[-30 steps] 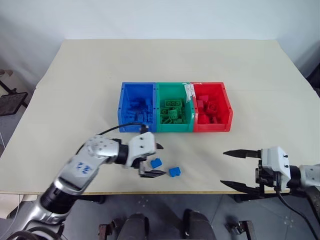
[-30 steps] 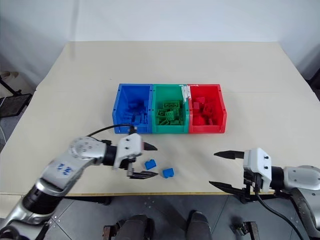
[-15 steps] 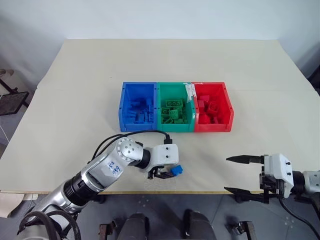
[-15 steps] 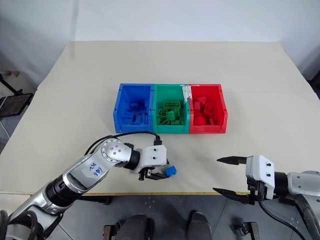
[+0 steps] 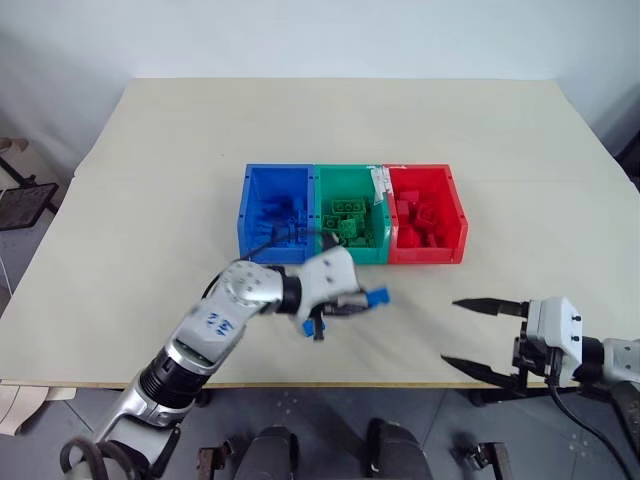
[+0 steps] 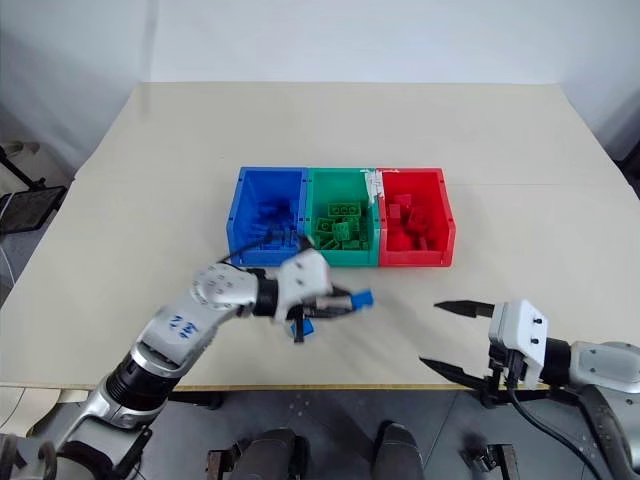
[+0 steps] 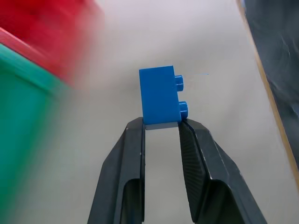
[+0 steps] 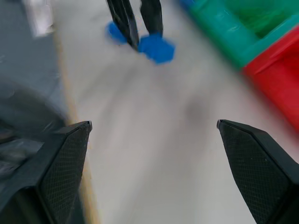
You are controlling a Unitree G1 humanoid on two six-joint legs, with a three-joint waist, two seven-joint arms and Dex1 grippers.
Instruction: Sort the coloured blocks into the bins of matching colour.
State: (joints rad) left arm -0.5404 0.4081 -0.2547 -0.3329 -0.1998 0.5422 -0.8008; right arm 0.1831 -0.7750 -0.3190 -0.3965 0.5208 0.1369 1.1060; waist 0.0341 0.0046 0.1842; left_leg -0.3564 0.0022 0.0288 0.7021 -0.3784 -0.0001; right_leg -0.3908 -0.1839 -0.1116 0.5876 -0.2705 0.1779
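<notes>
Blue is the colour in hand: the left gripper (image 5: 372, 298) is clamped on a small blue block (image 7: 160, 96), carried above the desk (image 5: 150, 200) near the bins. Next it likely must swing left to the blue bin (image 5: 250, 215) (leftmost of three) and release, while another blue block (image 6: 306, 325) lies on the desk and the right gripper (image 5: 482, 338) waits wide open, empty.

The left arm (image 5: 215, 325) is silver-grey metal with blue handwritten marks on its forearm, a black cable looping over its white wrist housing. The right arm (image 5: 600, 360) ends in a white block. Both grippers have black, tapered, textured fingers (image 7: 128, 172).
</notes>
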